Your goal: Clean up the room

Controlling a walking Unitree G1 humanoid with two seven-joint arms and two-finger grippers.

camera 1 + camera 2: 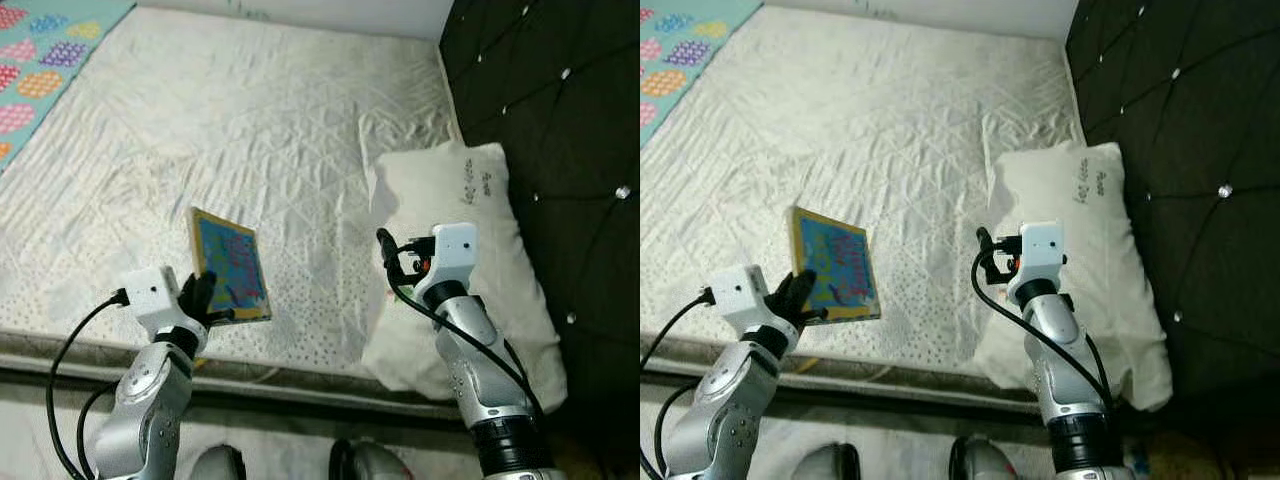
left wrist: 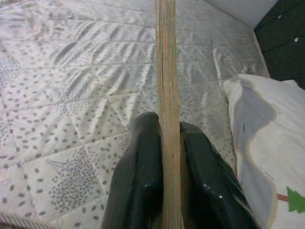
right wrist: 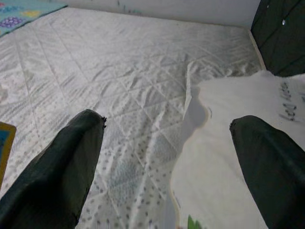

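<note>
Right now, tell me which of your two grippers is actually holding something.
The left gripper: its fingers are clamped on the edge of the blue picture book. The right gripper is spread open over the white pillow.

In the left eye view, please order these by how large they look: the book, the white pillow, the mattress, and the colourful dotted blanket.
1. mattress, by far the largest.
2. white pillow.
3 and 4. book, shut in the left gripper, and colourful dotted blanket: they look alike, and the frame cuts off the blanket, so I leave them unranked.
</note>
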